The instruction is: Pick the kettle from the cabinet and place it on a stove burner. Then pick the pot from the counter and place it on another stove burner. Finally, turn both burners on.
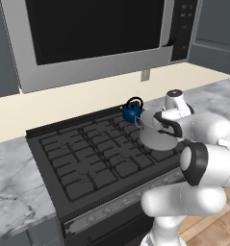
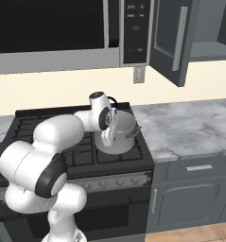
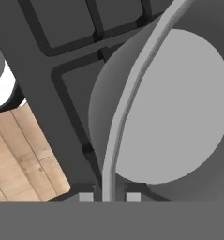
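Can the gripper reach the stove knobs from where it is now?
Probably not at once: the gripper is shut on the pot rim over the burners. Once it lets go, the knobs lie unobstructed along the stove front.

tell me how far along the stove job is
Done: the kettle sits on a back burner of the stove. In hand: the pincer is shut on the rim of the pot, over a right-side burner. Left: let go, then turn both knobs on.
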